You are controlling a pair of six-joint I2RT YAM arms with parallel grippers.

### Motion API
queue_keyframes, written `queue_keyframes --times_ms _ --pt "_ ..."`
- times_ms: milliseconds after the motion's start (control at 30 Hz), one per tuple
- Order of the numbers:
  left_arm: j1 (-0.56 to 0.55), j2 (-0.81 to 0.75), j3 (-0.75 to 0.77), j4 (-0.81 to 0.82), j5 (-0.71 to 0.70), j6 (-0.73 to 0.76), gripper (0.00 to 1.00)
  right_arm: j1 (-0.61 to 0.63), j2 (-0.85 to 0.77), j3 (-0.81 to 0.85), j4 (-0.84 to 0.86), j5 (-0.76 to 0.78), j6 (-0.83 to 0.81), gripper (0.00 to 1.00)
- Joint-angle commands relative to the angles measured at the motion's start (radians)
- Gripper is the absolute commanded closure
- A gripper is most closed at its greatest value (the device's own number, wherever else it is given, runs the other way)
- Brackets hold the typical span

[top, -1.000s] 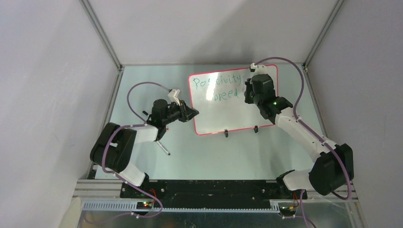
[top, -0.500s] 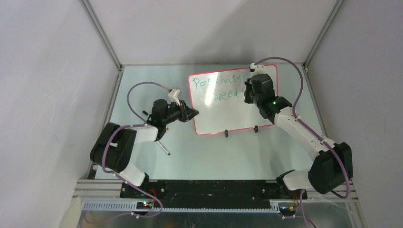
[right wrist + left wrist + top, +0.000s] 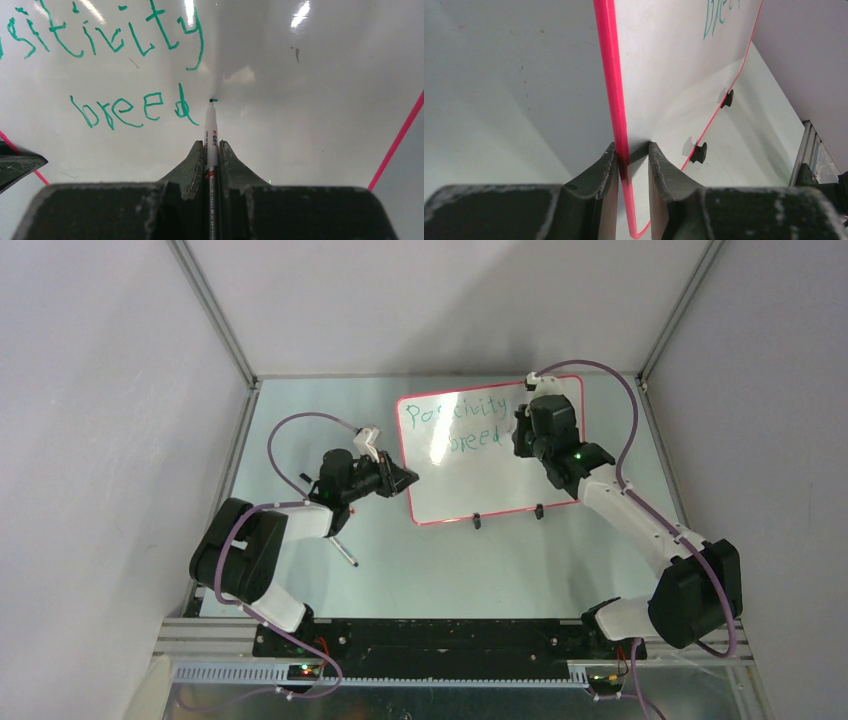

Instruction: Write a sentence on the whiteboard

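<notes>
1. The whiteboard (image 3: 490, 455) is standing upright on its two small black feet (image 3: 476, 521) on the pale table (image 3: 450, 570), its written face turned toward the arms.
2. The left gripper (image 3: 631, 150) is clamping the whiteboard's left red-pink rim near the lower corner. One finger is pressing against the back and the other is lying on the written face, so the board's edge is running straight up between them.
3. The sentence (image 3: 125, 75) is showing in green across the upper part of the whiteboard: "Positivity" on the top line and "breed" beneath it.
4. The right gripper (image 3: 211, 147) is hovering in front of the whiteboard's right half, its fingers pinched together on a slim white marker (image 3: 211, 130) that is pointing at the board.
5. The marker's green tip is sitting just right of the last "d" of "breed", level with that letter's top. Whether it is actually touching the whiteboard cannot be told.
</notes>
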State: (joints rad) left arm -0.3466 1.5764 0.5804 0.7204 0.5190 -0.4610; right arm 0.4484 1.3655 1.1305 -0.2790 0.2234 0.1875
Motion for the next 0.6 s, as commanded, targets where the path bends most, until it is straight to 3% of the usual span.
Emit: queue_keyframes --times_ms 0,567 --pt "-0.015 -0.021 0.03 0.001 -0.027 0.062 0.76 -0.001 0.015 0.007 0.035 -0.033 0.011 1.0" --pt "-0.014 -0.022 0.029 0.001 -0.028 0.062 0.77 0.005 0.008 0.006 -0.018 -0.042 -0.004 1.0"
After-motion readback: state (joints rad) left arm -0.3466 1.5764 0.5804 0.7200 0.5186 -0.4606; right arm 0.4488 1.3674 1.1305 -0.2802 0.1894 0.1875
